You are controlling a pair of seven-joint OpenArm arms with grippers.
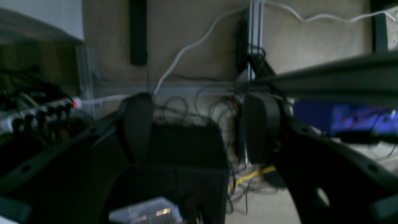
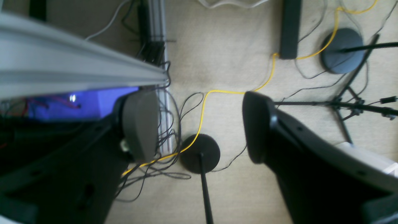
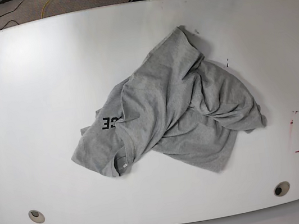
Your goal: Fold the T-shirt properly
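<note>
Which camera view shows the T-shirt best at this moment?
The base view. There the T-shirt lies crumpled on the white table, whole and unobstructed. Neither wrist view shows it: the open left gripper and open right gripper frame only floor and cables.

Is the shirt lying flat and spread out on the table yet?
No, the T-shirt lies crumpled in a heap on the white table, with folds overlapping.
</note>
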